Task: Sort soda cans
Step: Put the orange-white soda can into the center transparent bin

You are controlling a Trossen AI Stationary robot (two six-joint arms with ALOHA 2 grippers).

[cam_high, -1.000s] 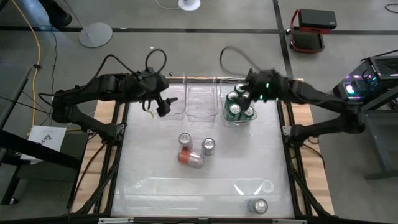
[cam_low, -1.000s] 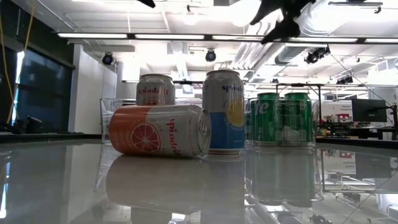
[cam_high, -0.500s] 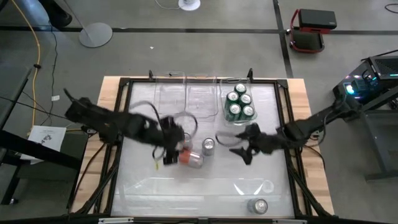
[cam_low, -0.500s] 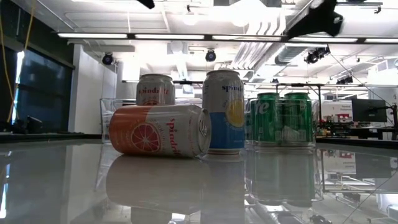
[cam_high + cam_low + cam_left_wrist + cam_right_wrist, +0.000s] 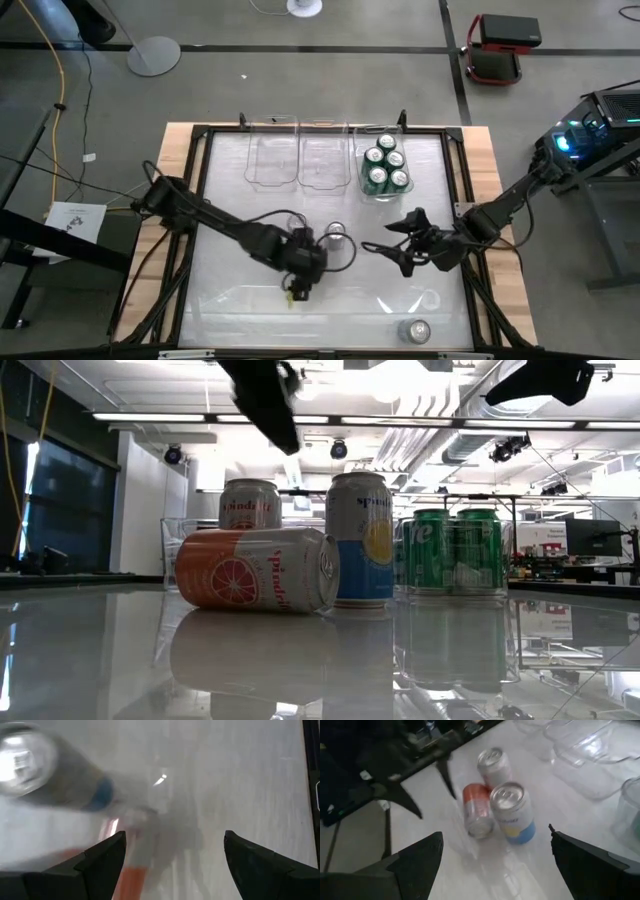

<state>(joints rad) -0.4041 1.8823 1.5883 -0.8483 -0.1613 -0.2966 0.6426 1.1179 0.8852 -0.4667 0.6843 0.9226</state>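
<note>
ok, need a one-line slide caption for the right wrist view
Right gripper open, facing three loose soda cans: orange can on its side, two upright; open left gripper beyond them.

grey concrete floor [image 5: 90, 60] around the table, ceiling strip lights [image 5: 160, 417], a dark window [image 5: 60, 510] on one side.

The left claw [image 5: 296, 283] is no longer at the far bins, where it was one second ago. It is now over the middle of the worktop, above the orange can [image 5: 475, 810] that lies on its side, with its fingers apart. The right claw [image 5: 388, 252] has also left the bin with the green cans [image 5: 385, 168]. It now hangs near the middle, right of the can group, fingers wide apart. The cans have not moved.
</note>
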